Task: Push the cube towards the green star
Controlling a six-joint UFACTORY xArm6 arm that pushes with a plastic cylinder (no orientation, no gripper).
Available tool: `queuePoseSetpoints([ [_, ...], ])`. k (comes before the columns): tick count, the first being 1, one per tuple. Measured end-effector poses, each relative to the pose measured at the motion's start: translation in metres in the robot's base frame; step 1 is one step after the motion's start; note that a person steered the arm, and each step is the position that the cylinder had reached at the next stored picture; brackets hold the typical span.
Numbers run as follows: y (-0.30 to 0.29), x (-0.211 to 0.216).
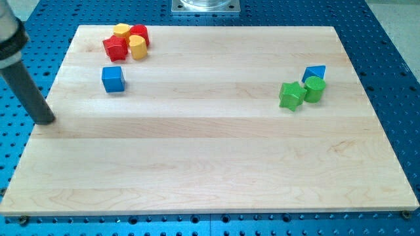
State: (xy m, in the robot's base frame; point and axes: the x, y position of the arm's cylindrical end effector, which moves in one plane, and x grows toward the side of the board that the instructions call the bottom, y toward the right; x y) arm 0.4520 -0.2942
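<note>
A blue cube (113,78) sits on the wooden board at the view's upper left. A green star (291,96) lies at the right, touching a green cylinder (314,89), with a blue triangular block (315,71) just behind them. My tip (44,120) rests at the board's left edge, below and to the left of the blue cube, well apart from it. The dark rod rises from the tip toward the view's top left corner.
A cluster at the top left holds a red star (115,48), a red block (140,33), a yellow hexagonal block (121,30) and a yellow cylinder (138,48). The board (210,164) lies on a blue perforated table.
</note>
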Motion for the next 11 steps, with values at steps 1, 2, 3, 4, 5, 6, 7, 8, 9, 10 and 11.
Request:
queuePoseSetpoints([
  [1, 0.014, -0.04],
  [2, 0.06, -0.07],
  [3, 0.123, -0.074],
  [4, 0.183, -0.086],
  [5, 0.219, -0.137],
  [6, 0.258, -0.156],
  [7, 0.294, -0.151],
  [8, 0.316, -0.134],
  [9, 0.316, -0.09],
  [10, 0.316, -0.078],
  [11, 0.299, -0.072],
])
